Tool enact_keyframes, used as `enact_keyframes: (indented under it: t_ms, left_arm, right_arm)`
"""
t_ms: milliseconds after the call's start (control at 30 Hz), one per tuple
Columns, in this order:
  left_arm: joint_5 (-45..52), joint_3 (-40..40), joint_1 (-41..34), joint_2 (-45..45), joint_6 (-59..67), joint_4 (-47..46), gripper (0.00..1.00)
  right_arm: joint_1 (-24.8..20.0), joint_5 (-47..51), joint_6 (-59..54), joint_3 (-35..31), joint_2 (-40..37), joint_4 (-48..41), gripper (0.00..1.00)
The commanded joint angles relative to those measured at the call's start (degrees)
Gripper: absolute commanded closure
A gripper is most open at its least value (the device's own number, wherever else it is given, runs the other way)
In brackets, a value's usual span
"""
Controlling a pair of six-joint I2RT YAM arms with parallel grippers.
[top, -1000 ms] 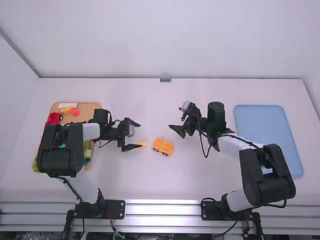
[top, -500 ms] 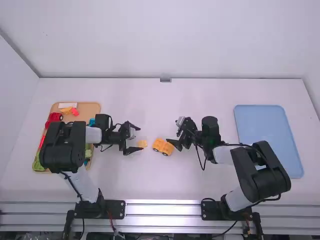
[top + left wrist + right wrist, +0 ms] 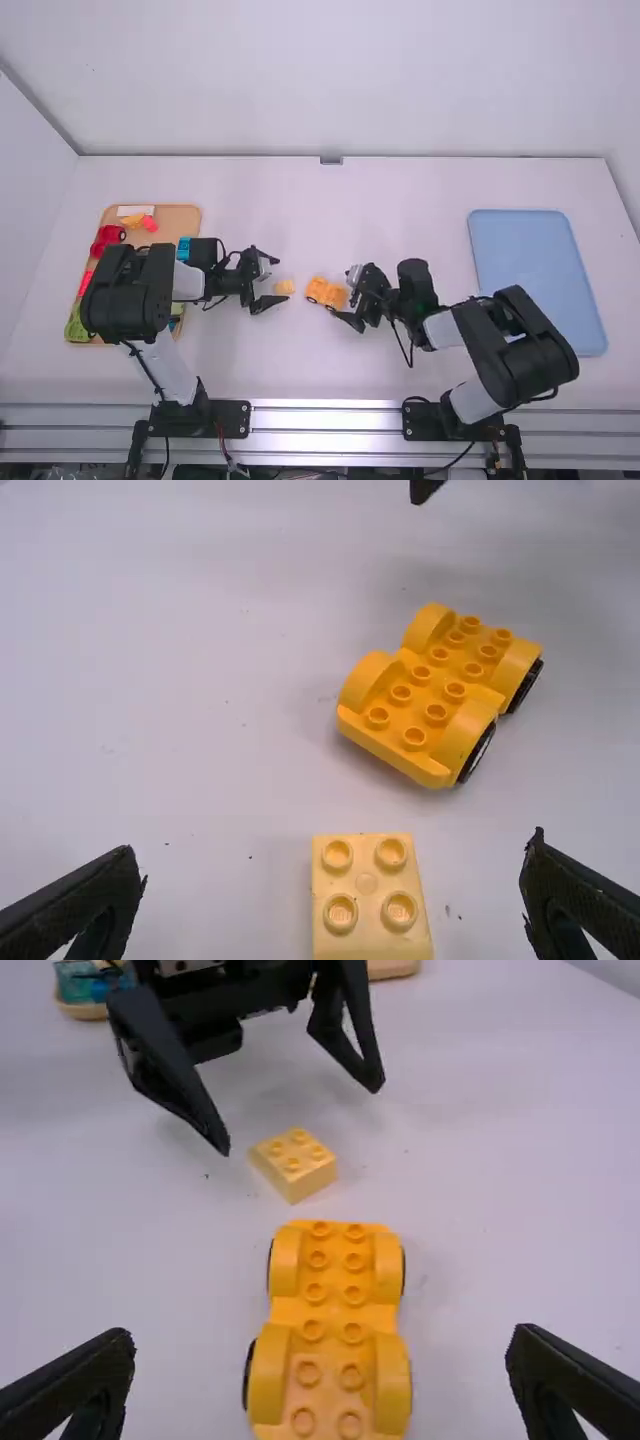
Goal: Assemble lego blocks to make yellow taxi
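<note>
"Watching from back here, what am I risking with the wheeled base?"

"It's sitting loose, so if my right gripper, still moving in at its right end, is closing off-centre, I'm probably rolling it away."

"And my left gripper?"

"Both are gaping wide, holding nothing. The yellow brick is lying near the base's left end, apart from it; if I'm pinching it crooked, I'm likely twisting it."

"What am I counting?"

"I'm seeing one base, one loose brick, two grippers, one wooden tray left of the base, one blue tray right."
</note>
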Motion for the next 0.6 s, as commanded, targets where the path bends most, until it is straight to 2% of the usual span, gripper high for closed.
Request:
enact_keyframes:
  t_ms: [0, 167, 200, 333, 567]
  left_arm:
    - [1.64, -0.26, -0.48, 0.24, -0.94, -1.09, 0.01]
    - [-0.5, -0.68, -1.31, 0.42, 0.66, -1.9, 0.01]
    - [-1.05, -1.07, -1.84, 0.7, 3.15, -1.79, 0.05]
    - [-3.41, -1.29, -2.78, 1.03, 3.5, -1.42, 0.14]
    - [-5.11, -0.87, -1.49, 2.12, 1.46, -0.74, 0.2]
  right_arm:
    - [1.14, 2.47, 0.07, -0.83, 0.33, 0.15, 0.01]
    - [2.45, 3.82, 0.2, 0.9, 7.39, 5.01, 0.01]
    - [2.16, 2.05, 0.11, 2.38, 10.71, 6.51, 0.01]
    - [1.49, -2.01, 1.11, 4.33, 15.26, 9.4, 0.01]
    - [0.92, -4.46, 3.13, 7.04, 19.69, 10.86, 0.01]
